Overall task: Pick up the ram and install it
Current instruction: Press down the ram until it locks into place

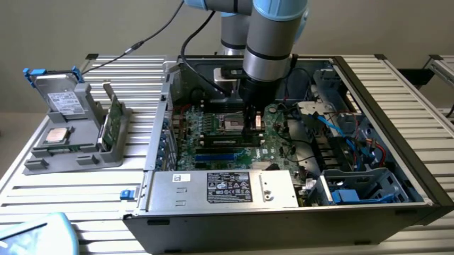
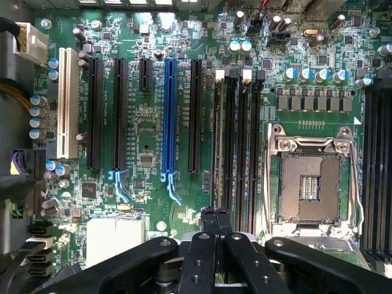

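Since we go front to back: silver power supply (image 1: 227, 187) nearest, in open computer case (image 1: 418, 175). Behind it, on motherboard (image 2: 147, 184), we see ram (image 1: 225, 141) standing on edge in memory slot, long axis along exterior view's left-right. Gripper (image 1: 250, 129) hangs vertical over ram's end toward exterior view's right, fingers (image 2: 207, 245) clenched together, grasping nothing; contact with ram we cannot tell. Processor socket (image 2: 309, 184) just beside. On bench (image 1: 57, 191), grey holder (image 1: 78, 154) carries another green board (image 1: 112, 119), upright.

the tool (image 2: 214, 215) hides the end of the ram (image 2: 215, 147) beneath it.
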